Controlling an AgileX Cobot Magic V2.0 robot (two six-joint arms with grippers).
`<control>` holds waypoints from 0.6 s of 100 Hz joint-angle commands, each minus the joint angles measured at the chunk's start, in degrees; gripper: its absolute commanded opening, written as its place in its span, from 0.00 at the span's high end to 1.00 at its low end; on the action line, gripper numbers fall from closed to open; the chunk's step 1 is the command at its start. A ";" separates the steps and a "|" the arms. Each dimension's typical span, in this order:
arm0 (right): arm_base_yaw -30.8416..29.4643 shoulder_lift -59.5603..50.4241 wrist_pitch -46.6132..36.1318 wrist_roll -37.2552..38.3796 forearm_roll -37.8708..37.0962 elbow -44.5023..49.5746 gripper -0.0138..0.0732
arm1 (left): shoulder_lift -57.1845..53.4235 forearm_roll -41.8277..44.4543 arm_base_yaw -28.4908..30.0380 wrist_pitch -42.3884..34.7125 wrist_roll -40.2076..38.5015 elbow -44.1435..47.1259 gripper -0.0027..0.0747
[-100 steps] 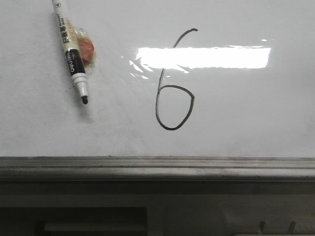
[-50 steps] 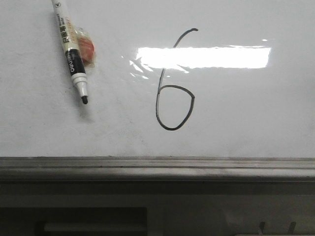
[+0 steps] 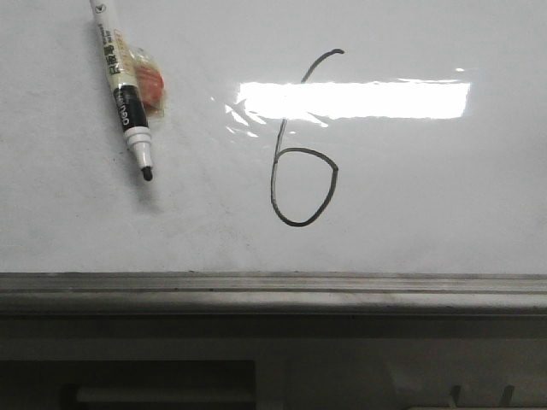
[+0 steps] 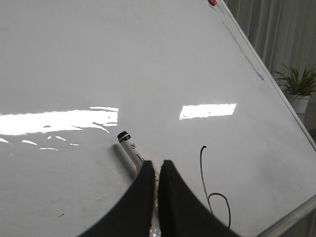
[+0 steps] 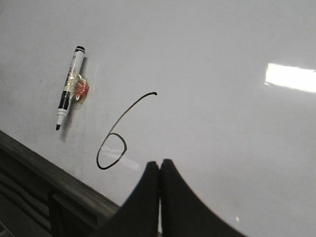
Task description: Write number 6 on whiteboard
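Black number 6 on whiteboard; marker pen beside it (uncapped); wrist views show left gripper and right gripper, jaws closed, empty.

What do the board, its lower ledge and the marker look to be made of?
whiteboard: smooth glossy white coating, likely enamel or melamine; it mirrors a ceiling light sharply.
ledge: dull grey, probably brushed metal, with grooves running along its length.
marker pen: likely plastic barrel, with a printed label and a dark felt-like tip.
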 commanded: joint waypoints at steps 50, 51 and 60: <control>-0.20 -0.78 -3.88 -0.52 1.56 -1.25 0.92 | 1.76 24.51 3.15 -2.50 -17.80 -0.47 0.99; -0.20 -0.78 -3.88 -0.52 1.56 -1.25 0.92 | 1.89 25.68 3.78 -2.64 -19.17 -0.34 0.99; -0.20 -0.78 -3.88 -0.52 1.56 -1.25 0.92 | 3.17 39.53 8.92 -3.33 -34.84 1.10 0.99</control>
